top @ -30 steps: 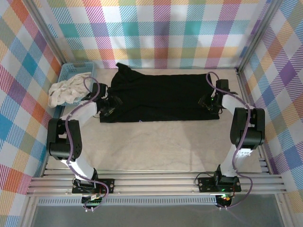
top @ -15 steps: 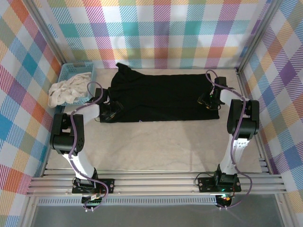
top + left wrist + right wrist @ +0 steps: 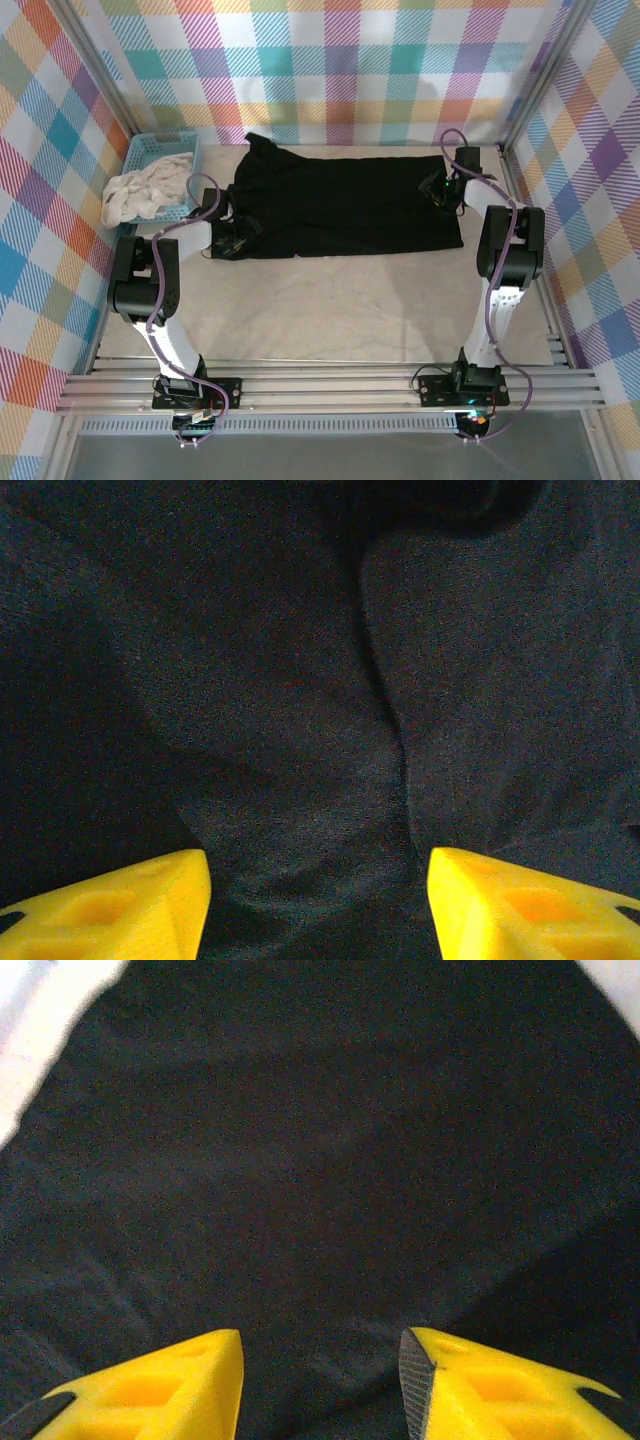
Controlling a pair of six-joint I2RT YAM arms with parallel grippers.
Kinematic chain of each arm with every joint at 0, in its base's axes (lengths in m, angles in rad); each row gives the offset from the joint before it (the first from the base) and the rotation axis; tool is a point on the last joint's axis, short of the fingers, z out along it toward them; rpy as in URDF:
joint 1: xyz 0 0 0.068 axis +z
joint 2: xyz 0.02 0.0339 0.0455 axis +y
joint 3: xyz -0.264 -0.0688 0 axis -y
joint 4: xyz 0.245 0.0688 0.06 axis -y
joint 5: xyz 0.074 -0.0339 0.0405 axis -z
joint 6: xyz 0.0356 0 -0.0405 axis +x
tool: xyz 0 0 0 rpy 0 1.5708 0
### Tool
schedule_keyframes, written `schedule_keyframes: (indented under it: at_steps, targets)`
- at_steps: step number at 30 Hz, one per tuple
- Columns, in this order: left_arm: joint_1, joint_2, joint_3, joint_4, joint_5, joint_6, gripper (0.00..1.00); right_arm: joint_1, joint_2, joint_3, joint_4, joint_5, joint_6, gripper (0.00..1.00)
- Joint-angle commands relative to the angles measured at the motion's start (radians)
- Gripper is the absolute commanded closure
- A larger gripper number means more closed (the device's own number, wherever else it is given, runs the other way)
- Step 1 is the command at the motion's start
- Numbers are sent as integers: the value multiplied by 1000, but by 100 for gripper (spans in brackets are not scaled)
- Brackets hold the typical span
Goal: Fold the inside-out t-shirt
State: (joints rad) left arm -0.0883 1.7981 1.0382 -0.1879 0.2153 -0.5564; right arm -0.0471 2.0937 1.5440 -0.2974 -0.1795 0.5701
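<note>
Near edge: 2 arms, bases bolted side by side. Beyond them, a bare stretch of the pale surface [image 3: 330,300].

Mid to far: 1 inside-out t-shirt [image 3: 340,205], black, spread flat across the far half of the surface, long side running left to right. Its far-left part rises into 1 bunched peak. We see no print or patch on it from above.

Left claw [image 3: 230,236] sits low over the shirt's near-left corner. In the left wrist view this claw [image 3: 318,880] has its 2 yellow fingers [image 3: 120,900] wide apart, with black cloth and 1 fold ridge below the gap.

Right claw [image 3: 441,190] sits over the shirt's right end, toward the far edge. In the right wrist view this claw [image 3: 320,1360] has its 2 yellow fingers [image 3: 160,1385] apart, the gap narrower than the left's, with smooth black cloth beneath.

Far left: 1 blue basket [image 3: 150,148], just beside the shirt, with 1 white-cream cloth [image 3: 140,195] spilling over its near rim.
</note>
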Motion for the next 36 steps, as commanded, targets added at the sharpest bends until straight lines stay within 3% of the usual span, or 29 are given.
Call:
schedule_keyframes:
  at_steps: [1, 8, 22, 28, 36]
  targets:
    - [7, 19, -10, -22, -16, 23, 40, -5, 38, 61, 18, -37, 27, 54]
    - [6, 1, -16, -13, 11, 12, 40, 25, -119, -113, -184, 140, -163, 53]
    - [6, 59, -43, 1, 14, -19, 40, 10, -128, -247, -383, 174, -225, 51]
    - [5, -40, -166, -20, 19, -23, 40, 6, -218, -371, -404, 179, -217, 51]
    - [5, -339, -490, -57, 11, -80, 39, -25, -458, -617, -365, 166, -153, 51]
